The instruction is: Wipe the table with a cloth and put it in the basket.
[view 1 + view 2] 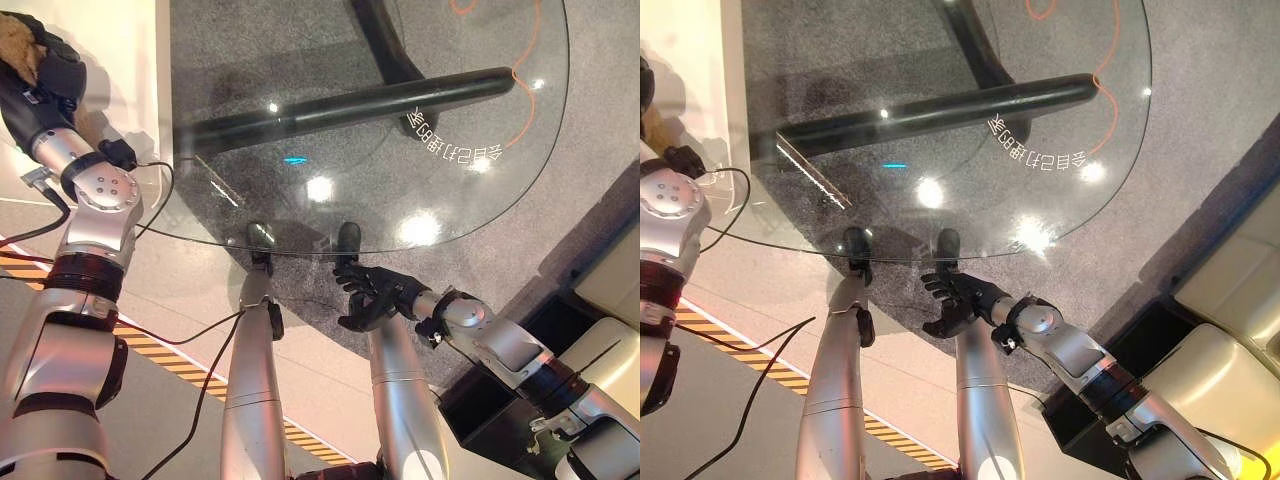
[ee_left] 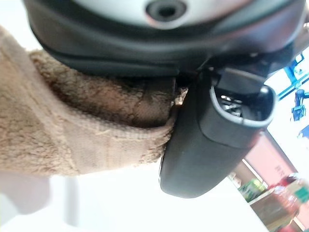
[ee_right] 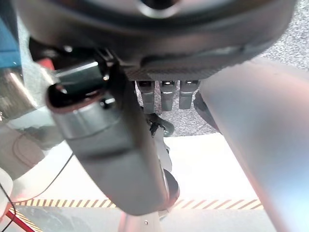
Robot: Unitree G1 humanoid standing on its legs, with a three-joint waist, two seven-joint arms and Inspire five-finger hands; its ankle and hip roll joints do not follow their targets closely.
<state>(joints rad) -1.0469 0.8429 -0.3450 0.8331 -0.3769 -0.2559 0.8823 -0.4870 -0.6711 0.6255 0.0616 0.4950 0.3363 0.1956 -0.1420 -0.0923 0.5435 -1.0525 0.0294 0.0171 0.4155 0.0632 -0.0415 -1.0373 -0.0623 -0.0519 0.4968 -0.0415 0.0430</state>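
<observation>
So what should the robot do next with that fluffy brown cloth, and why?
Probably let go of the cloth over the white surface left of the glass table. The left hand holds the brown cloth, its fingers curled round it, off past the table's left edge over a white surface. The right hand hangs open below the table's near edge, holding nothing.
</observation>
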